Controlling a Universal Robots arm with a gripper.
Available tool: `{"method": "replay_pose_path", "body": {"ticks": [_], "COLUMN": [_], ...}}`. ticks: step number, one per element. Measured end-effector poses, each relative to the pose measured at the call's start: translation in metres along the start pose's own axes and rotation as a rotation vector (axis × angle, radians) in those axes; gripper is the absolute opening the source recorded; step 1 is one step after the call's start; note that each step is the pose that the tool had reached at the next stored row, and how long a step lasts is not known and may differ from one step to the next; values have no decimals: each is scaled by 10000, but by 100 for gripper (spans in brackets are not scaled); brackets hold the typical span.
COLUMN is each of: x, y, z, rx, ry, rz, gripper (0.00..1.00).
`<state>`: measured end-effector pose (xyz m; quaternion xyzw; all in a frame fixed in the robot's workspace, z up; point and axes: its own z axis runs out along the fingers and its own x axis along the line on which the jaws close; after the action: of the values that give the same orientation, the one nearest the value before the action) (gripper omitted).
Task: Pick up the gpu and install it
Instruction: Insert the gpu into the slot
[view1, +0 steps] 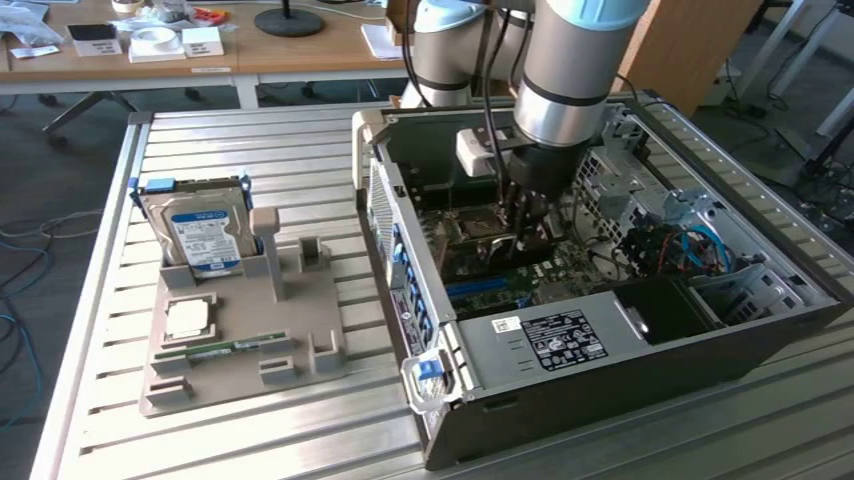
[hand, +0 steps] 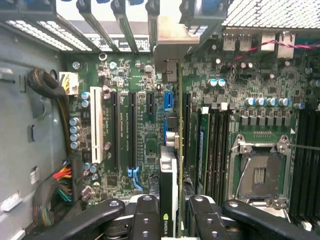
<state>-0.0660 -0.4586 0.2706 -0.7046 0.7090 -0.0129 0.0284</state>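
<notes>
The open computer case (view1: 641, 345) lies on the slatted metal table, and my arm reaches down into it. My gripper (view1: 521, 215) hangs over the motherboard (view1: 501, 255). In the wrist view my gripper (hand: 172, 222) is shut on the gpu (hand: 168, 170), which shows edge-on: a black cooler face, a thin green board edge and a silver end bracket (hand: 169, 42) up at the case's rear slot openings. The card stands upright over the motherboard (hand: 125, 80), in line with the long expansion slots beside the blue connector (hand: 169, 100). Whether it sits fully in a slot cannot be told.
On the exterior view's left a grey holder (view1: 240, 340) carries a silver hard drive (view1: 200, 235), a processor chip (view1: 187, 318) and a memory stick (view1: 220, 349). Inside the case are the processor socket (hand: 260, 175), memory slots, cable bundles (hand: 57, 182) and the power supply (view1: 554, 340).
</notes>
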Motion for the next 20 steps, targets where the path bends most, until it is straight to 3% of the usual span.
{"method": "replay_pose_path", "body": {"ticks": [7,20], "x": [2,14], "y": [57,126], "z": [64,77], "rx": [0,0], "ry": [1,2], "rz": [1,-1], "gripper": [27,27]}}
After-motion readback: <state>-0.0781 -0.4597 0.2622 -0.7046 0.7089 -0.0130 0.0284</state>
